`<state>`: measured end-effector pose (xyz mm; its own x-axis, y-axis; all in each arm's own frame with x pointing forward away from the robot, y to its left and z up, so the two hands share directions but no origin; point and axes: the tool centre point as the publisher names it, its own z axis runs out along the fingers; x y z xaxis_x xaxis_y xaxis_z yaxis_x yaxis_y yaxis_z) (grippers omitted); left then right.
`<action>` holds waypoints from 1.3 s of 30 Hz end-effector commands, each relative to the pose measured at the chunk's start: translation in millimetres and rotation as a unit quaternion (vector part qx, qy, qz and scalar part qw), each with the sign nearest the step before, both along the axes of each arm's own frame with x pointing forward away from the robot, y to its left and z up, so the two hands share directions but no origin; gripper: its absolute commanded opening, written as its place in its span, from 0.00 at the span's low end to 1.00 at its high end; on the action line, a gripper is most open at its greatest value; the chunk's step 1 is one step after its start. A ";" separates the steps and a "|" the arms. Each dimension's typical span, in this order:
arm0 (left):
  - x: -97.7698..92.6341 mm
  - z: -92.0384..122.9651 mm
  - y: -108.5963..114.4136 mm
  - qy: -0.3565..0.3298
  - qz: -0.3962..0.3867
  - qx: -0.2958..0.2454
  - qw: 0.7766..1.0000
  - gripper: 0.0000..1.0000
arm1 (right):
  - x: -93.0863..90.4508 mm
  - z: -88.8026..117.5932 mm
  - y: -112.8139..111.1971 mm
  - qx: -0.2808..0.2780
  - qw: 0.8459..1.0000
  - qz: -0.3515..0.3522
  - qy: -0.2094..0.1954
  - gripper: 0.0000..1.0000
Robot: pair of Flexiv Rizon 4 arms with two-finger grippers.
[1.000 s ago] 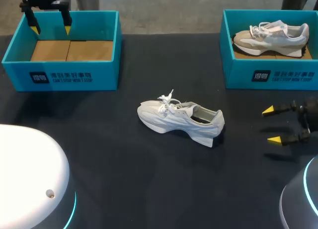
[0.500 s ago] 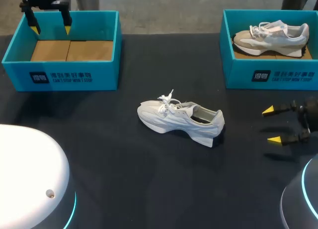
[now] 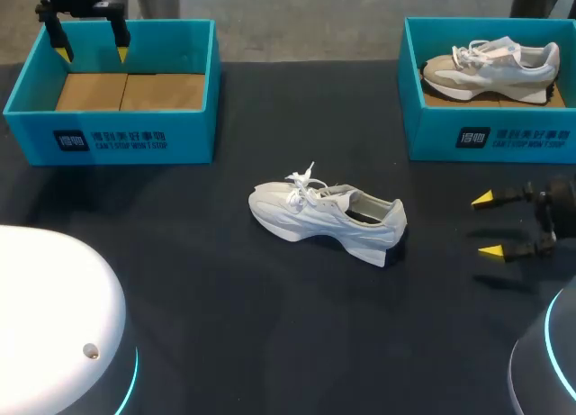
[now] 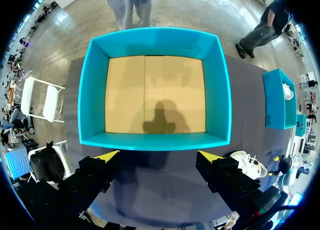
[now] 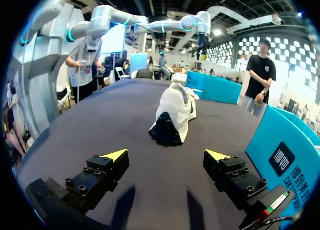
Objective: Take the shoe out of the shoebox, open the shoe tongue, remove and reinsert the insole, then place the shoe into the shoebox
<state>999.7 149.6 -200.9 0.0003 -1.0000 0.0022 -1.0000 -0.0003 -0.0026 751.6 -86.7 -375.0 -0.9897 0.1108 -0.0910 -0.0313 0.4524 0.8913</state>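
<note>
There's the shoe (image 3: 328, 214) upright mid-frame, right gripper (image 3: 490, 225) spread at the right edge, left gripper (image 3: 90, 50) spread over the upper-left box (image 3: 126, 136), so a heel-on grab may just shove it away.

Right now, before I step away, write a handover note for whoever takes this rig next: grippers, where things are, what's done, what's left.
Left gripper: open, empty, above the near part of the empty left shoebox.
Right gripper: open, empty, near the table, facing the white shoe's heel, apart from it.
White shoe: upright mid-table, untouched.
Right shoebox: holds a grey-and-white sneaker.
Done: shoe out of a box.
Left: likely tongue and insole (state unclear), then shoe into the shoebox.
</note>
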 end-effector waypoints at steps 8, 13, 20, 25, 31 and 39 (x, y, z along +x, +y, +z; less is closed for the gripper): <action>0.1 0.4 0.1 0.001 0.000 0.000 1.000 1.00 | -9.8 1.4 55.4 -0.027 0.993 -0.117 -0.016 1.00; 0.1 0.4 0.1 0.001 0.000 0.000 1.000 1.00 | -16.4 -3.3 64.2 -0.031 0.985 -0.168 -0.020 1.00; 0.1 0.4 0.1 0.001 0.000 0.000 1.000 1.00 | -19.6 -8.6 74.1 -0.033 0.974 -0.221 -0.022 1.00; 0.1 0.4 0.1 0.001 0.000 0.000 1.000 1.00 | -12.6 -9.5 85.0 -0.030 0.971 -0.236 -0.028 1.00; 0.1 0.4 0.1 0.001 0.000 0.000 1.000 1.00 | -0.8 -15.4 100.0 -0.028 0.972 -0.232 -0.028 1.00; 0.1 0.4 0.1 0.001 0.000 0.000 1.000 1.00 | 5.5 -19.8 115.2 -0.031 0.967 -0.250 -0.026 1.00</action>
<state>999.7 149.6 -201.0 0.0003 -1.0000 0.0022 -1.0000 -0.0003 -0.0026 750.7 14.9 -391.4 -0.8276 0.5422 -0.1453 0.1491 0.4619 0.8743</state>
